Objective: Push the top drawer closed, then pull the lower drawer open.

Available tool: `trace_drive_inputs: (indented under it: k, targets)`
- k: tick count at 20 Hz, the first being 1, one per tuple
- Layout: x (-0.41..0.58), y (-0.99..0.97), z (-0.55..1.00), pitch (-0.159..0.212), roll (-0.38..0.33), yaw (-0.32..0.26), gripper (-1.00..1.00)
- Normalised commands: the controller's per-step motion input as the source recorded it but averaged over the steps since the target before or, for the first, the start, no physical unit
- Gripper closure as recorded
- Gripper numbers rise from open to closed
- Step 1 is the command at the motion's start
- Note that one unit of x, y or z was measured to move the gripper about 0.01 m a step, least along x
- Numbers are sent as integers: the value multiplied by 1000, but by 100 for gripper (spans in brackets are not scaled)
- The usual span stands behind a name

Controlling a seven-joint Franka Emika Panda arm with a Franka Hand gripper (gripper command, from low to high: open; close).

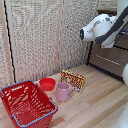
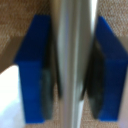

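Observation:
In the wrist view, a thin silver bar handle [image 2: 74, 45] runs between my two blue fingers [image 2: 31, 70], and their dark pads press on it from both sides, so my gripper [image 2: 74, 82] is shut on the bar. In the exterior view the white arm [image 1: 100, 27] reaches to the brown cabinet at the exterior view's right, at the height of the top drawer [image 1: 123, 42], and hides most of the gripper and most of that drawer. Below it the lower drawer [image 1: 107, 64] shows its own silver handle, untouched, and looks shut.
On the wooden table [image 1: 95, 100] stand a red plastic basket [image 1: 27, 102], a red bowl [image 1: 47, 83], a pink mug [image 1: 62, 91] and an orange printed box [image 1: 73, 79]. Woven screens [image 1: 40, 35] form the back wall.

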Motion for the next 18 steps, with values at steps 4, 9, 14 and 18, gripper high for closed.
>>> trace_drive_inputs:
  k: [4,9,14,18]
  targets:
    - [136,479,-29,0,-42,0,-100]
    - [98,412,-191,0,-3,0,-100]
    - [39,133,-380,-40,89,0,-100]
    - [17,0,-471,-76,151,0,-100]
